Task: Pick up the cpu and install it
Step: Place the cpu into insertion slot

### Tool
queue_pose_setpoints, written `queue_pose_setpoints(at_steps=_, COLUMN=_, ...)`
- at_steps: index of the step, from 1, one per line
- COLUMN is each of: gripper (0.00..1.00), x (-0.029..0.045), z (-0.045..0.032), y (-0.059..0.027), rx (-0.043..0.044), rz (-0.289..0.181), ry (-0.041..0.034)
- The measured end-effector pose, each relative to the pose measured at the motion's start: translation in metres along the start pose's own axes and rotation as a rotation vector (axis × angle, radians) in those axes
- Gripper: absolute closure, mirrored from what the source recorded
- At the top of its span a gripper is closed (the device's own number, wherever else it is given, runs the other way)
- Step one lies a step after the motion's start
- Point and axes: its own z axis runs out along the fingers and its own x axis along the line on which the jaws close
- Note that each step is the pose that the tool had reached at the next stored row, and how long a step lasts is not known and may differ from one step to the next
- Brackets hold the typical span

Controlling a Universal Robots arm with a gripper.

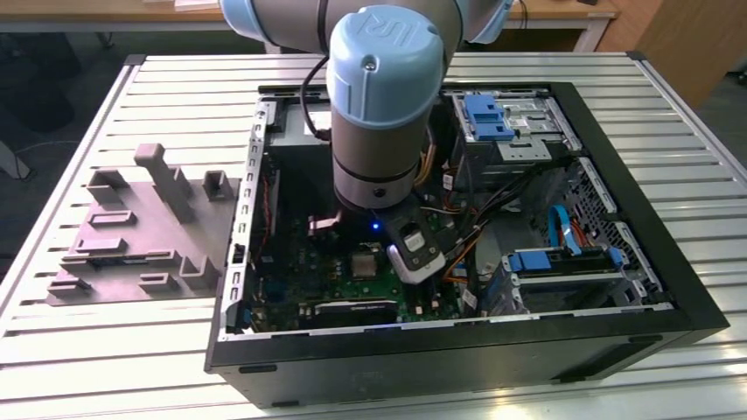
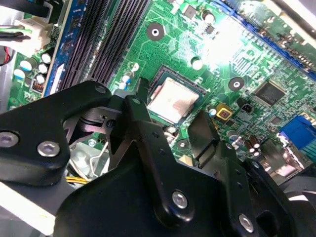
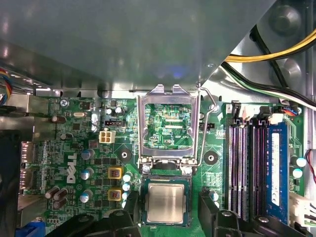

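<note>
The cpu (image 3: 166, 203) lay flat in its socket on the motherboard (image 3: 79, 148), metal top upward and its edges square to the socket frame, which I judge to be the seated position; in the second wrist view the cpu (image 2: 172, 99) showed just beyond the fingertips (image 2: 139, 88) of the end effector (image 2: 170, 106). The end effector stood open, one finger to each side of the chip and apart from it, gripping nothing; I judge that this straddling stance fitted a release into the socket. The load plate (image 3: 169, 121) stood hinged up beside the socket, with its lever (image 3: 206, 101) raised, leaving the socket open from above. In the exterior view the arm (image 1: 380, 114) reached down into the open computer case (image 1: 631, 219), which lay on its side on the slatted surface (image 1: 70, 175) so that the board faced upward.
</note>
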Motion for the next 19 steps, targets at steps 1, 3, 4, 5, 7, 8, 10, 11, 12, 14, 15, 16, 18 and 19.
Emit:
queue_pose_setpoints(at_steps=1, gripper=0.41, x=0.0, z=0.0006, y=0.0, rx=0.0001, rz=0.0, ry=0.0)
queue_pose_setpoints(at_steps=3, gripper=0.41, x=0.0, z=0.0019, y=-0.0002, rx=0.0003, rz=0.0, ry=0.0001)
queue_pose_setpoints(at_steps=4, gripper=0.41, x=0.0, z=0.0026, y=-0.0002, rx=0.0003, rz=0.0, ry=0.0002)
queue_pose_setpoints(at_steps=5, gripper=0.41, x=-0.0001, z=0.0032, y=-0.0003, rx=0.0003, rz=0.0, ry=0.0002)
queue_pose_setpoints(at_steps=7, gripper=0.43, x=-0.0001, z=0.0045, y=-0.0004, rx=0.0003, rz=0.0, ry=0.0002)
queue_pose_setpoints(at_steps=8, gripper=0.49, x=-0.0001, z=0.0048, y=-0.0004, rx=0.0005, rz=0.0, ry=0.0002)
queue_pose_setpoints(at_steps=10, gripper=0.56, x=-0.0001, z=0.005, y=-0.0004, rx=0.0006, rz=0.0, ry=0.0003)
queue_pose_setpoints(at_steps=11, gripper=0.56, x=-0.0001, z=0.0051, y=-0.0005, rx=0.0008, rz=0.0, ry=0.0002)
queue_pose_setpoints(at_steps=12, gripper=0.56, x=-0.0001, z=0.0052, y=-0.0006, rx=0.0008, rz=0.0, ry=0.0002)
queue_pose_setpoints(at_steps=14, gripper=0.56, x=-0.0001, z=0.0053, y=-0.0006, rx=0.0009, rz=0.0, ry=0.0002)
queue_pose_setpoints(at_steps=15, gripper=0.56, x=-0.0001, z=0.0053, y=-0.0006, rx=0.001, rz=0.0, ry=0.0002)
queue_pose_setpoints(at_steps=16, gripper=0.56, x=0.0, z=0.0053, y=-0.0006, rx=0.0009, rz=0.0, ry=0.0001)
queue_pose_setpoints(at_steps=18, gripper=0.56, x=0.0002, z=0.0053, y=-0.0006, rx=0.0009, rz=0.0, ry=0.0001)
queue_pose_setpoints(at_steps=19, gripper=0.56, x=0.0002, z=0.0053, y=-0.0007, rx=0.0009, rz=0.0, ry=0.0002)
